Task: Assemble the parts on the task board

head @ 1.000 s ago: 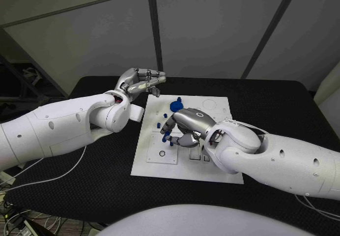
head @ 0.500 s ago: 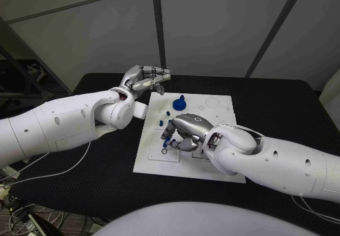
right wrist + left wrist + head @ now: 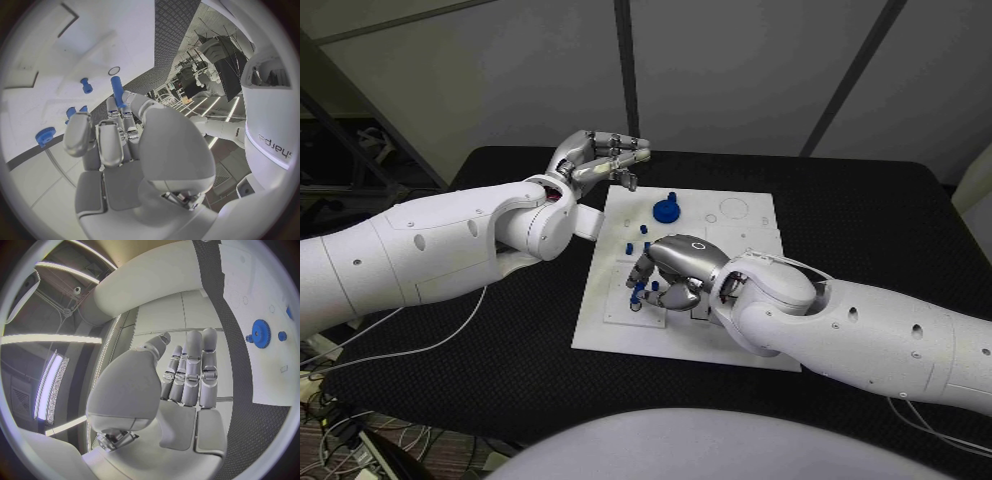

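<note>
Left hand (image 3: 596, 158) hangs up over the worktop (image 3: 877, 215) at about 10 o'clock from the task board (image 3: 625, 335). Its fingers are mostly straight w/ nothing in them, so it's not helping yet.

On the board, a blue gear (image 3: 666, 211) sits near the far edge, at 12 o'clock. Small blue pegs (image 3: 636, 244) stand just below it, near the middle.

Right hand (image 3: 678, 272) is low over the board's middle. It holds a blue pin (image 3: 117, 90) in its fingers, pointing at the board. A small ring hole (image 3: 635, 305) is close by, at about 8 o'clock from the hand.

My guess: job is approx. half done. Some parts stand in place, this pin isn't in yet, and some holes at the near end and far right corner look bare.
</note>
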You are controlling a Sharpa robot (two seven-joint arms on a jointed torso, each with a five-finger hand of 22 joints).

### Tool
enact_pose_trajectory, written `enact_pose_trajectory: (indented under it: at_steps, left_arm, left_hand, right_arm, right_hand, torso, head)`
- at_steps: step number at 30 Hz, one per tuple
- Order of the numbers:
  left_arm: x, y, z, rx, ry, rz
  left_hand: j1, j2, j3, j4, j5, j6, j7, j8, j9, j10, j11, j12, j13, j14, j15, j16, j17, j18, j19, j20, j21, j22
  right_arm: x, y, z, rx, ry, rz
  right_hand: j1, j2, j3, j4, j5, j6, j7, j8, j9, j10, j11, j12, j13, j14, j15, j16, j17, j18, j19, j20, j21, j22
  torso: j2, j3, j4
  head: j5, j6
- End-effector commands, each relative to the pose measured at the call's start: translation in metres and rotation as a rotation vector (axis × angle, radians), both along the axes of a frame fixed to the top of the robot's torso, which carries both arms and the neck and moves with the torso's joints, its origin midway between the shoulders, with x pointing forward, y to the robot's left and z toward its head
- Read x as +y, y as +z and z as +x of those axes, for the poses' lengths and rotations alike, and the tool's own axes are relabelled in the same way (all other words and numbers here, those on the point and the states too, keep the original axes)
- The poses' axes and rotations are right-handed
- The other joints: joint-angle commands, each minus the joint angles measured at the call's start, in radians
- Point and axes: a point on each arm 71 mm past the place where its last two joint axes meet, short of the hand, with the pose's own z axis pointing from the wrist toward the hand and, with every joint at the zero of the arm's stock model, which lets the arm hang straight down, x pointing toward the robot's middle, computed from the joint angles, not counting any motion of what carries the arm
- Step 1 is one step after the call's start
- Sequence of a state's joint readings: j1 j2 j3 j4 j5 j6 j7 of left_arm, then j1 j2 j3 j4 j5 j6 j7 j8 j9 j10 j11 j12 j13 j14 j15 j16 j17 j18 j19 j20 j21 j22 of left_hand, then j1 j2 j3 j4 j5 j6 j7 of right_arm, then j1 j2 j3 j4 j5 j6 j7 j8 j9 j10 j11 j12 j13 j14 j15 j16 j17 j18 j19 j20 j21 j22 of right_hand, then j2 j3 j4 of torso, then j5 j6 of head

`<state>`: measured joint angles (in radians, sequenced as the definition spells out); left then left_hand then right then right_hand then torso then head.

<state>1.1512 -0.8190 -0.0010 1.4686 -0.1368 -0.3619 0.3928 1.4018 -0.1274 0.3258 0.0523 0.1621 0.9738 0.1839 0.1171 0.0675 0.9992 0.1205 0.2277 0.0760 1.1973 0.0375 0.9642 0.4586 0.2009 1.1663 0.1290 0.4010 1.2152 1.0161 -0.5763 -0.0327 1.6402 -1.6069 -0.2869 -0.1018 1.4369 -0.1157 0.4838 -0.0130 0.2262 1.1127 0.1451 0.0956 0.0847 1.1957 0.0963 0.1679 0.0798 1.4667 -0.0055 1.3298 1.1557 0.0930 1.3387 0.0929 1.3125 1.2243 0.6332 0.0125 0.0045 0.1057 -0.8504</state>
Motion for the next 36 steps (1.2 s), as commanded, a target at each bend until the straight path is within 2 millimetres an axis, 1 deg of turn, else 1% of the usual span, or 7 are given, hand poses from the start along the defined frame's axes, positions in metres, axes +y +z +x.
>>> enact_pose_trajectory:
  at_steps: [1,17,23,28,30,34,36]
  left_arm:
    - [-0.001,0.002,0.000,-0.004,-0.012,-0.008]
    - [0.000,0.002,-0.001,-0.004,-0.012,-0.008]
    - [0.000,0.002,-0.001,-0.004,-0.012,-0.008]
    - [-0.001,0.002,-0.001,-0.004,-0.012,-0.008]
    - [-0.001,0.002,-0.001,-0.004,-0.012,-0.008]
    - [-0.001,0.002,-0.001,-0.004,-0.012,-0.008]
    - [-0.001,0.002,-0.001,-0.004,-0.012,-0.008]
  left_hand:
    - [0.010,0.006,-0.004,0.000,0.004,-0.005,-0.004,-0.002,0.000,-0.009,0.001,0.005,-0.001,-0.009,0.000,-0.002,-0.003,-0.019,-0.002,0.006,-0.006,-0.002]
    - [0.010,0.006,-0.004,0.000,0.004,-0.005,-0.004,-0.002,0.000,-0.009,0.001,0.005,-0.001,-0.009,0.000,-0.002,-0.003,-0.019,-0.002,0.006,-0.006,-0.002]
    - [0.010,0.006,-0.004,0.000,0.004,-0.005,-0.004,-0.002,0.000,-0.009,0.001,0.005,-0.001,-0.009,0.000,-0.002,-0.003,-0.019,-0.002,0.006,-0.006,-0.002]
    - [0.010,0.006,-0.004,0.000,0.004,-0.005,-0.004,-0.002,0.000,-0.009,0.001,0.005,-0.001,-0.009,0.000,-0.002,-0.003,-0.019,-0.002,0.006,-0.006,-0.002]
    - [0.010,0.006,-0.004,0.000,0.004,-0.005,-0.004,-0.002,0.000,-0.009,0.001,0.005,-0.001,-0.009,0.000,-0.002,-0.003,-0.019,-0.002,0.006,-0.006,-0.002]
    - [0.010,0.006,-0.004,0.000,0.004,-0.005,-0.004,-0.002,0.000,-0.009,0.001,0.005,-0.001,-0.009,0.000,-0.002,-0.003,-0.019,-0.002,0.006,-0.006,-0.002]
    - [0.010,0.006,-0.004,0.000,0.004,-0.005,-0.004,-0.002,0.000,-0.009,0.001,0.005,-0.001,-0.009,0.000,-0.002,-0.003,-0.019,-0.002,0.006,-0.006,-0.002]
  right_arm:
    - [0.002,-0.002,-0.001,-0.003,0.020,-0.022]
    - [0.003,-0.011,-0.003,0.007,0.039,-0.071]
    - [0.003,-0.014,-0.003,0.003,0.036,-0.091]
    - [0.005,-0.015,-0.004,-0.001,0.035,-0.102]
    - [0.006,-0.016,-0.004,-0.001,0.036,-0.104]
    - [0.007,-0.016,-0.005,-0.004,0.036,-0.107]
    - [0.007,-0.017,-0.005,-0.006,0.035,-0.106]
  right_hand:
    - [0.011,0.001,0.000,-0.004,0.006,0.001,0.004,-0.004,-0.001,0.034,-0.024,-0.002,0.001,0.035,-0.005,0.002,0.000,-0.010,-0.001,0.002,0.004,0.000]
    - [0.011,0.001,0.000,-0.005,0.007,0.001,0.005,-0.004,-0.001,0.034,-0.024,-0.003,0.001,0.035,-0.005,0.002,-0.001,-0.009,-0.002,0.002,0.003,-0.001]
    - [0.010,0.001,0.000,-0.005,0.007,0.001,0.005,-0.004,-0.002,0.034,-0.024,-0.004,0.001,0.034,-0.005,0.001,-0.002,-0.009,-0.003,0.002,0.003,-0.001]
    - [-0.001,-0.003,-0.005,-0.002,0.001,-0.006,0.008,-0.011,-0.004,0.028,-0.020,-0.016,-0.001,0.033,-0.001,0.001,-0.006,-0.008,-0.008,0.005,0.000,-0.005]
    - [-0.003,-0.003,-0.006,-0.002,0.000,-0.007,0.009,-0.013,-0.005,0.025,-0.019,-0.020,-0.002,0.033,0.000,0.000,-0.007,-0.008,-0.008,0.006,0.000,-0.005]
    - [-0.004,-0.004,-0.006,-0.002,0.000,-0.009,0.010,-0.014,-0.005,0.023,-0.018,-0.022,-0.002,0.033,0.000,0.001,-0.007,-0.008,-0.009,0.006,0.000,-0.005]
    - [-0.008,-0.006,-0.006,-0.001,-0.001,-0.017,0.013,-0.020,-0.008,0.015,-0.015,-0.032,-0.005,0.032,0.003,0.000,-0.010,-0.007,-0.013,0.008,-0.003,-0.009]
  torso:
    - [0.000,-0.0003,0.0022]
    - [0.000,0.0002,0.0003]
    - [0.000,0.0002,0.0010]
    - [-0.001,0.0000,0.0009]
    - [-0.001,0.0005,0.0008]
    - [-0.001,0.0000,0.0005]
    - [-0.001,0.0003,0.0000]
  head:
    - [0.000,-0.002]
    - [0.007,-0.010]
    - [0.007,-0.011]
    - [0.008,-0.011]
    - [0.008,-0.011]
    - [0.007,-0.011]
    - [0.008,-0.011]
